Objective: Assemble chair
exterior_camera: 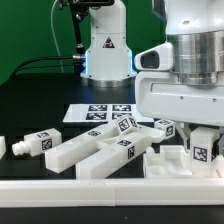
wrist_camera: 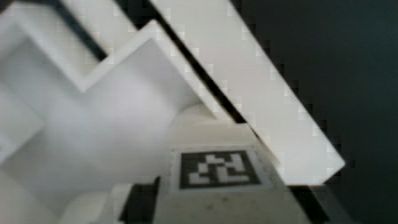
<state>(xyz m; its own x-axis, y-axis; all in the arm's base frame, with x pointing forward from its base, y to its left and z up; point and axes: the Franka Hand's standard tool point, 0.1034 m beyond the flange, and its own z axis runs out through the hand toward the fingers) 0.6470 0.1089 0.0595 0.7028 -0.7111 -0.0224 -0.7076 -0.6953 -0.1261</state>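
The chair's white plastic pieces lie loose on the black table. My gripper (exterior_camera: 197, 138) hangs low at the exterior view's right, over a blocky frame piece (exterior_camera: 165, 162). Between its jaws stands a white block with a black-and-white tag (exterior_camera: 200, 153). The wrist view shows that tagged block (wrist_camera: 222, 165) filling the gap of the gripper (wrist_camera: 222, 208), a dark finger tight against each side. Beyond it lie the angled white frame (wrist_camera: 71, 110) and a long bar (wrist_camera: 249, 70). Two long bars (exterior_camera: 75, 152) (exterior_camera: 112, 155), a tagged cube (exterior_camera: 126, 125) and a short pegged piece (exterior_camera: 35, 143) lie to the exterior view's left.
The marker board (exterior_camera: 98, 113) lies flat behind the pieces. A white robot base (exterior_camera: 105, 50) with cables stands at the back. A long plain white rail (exterior_camera: 100, 187) runs along the table's front edge.
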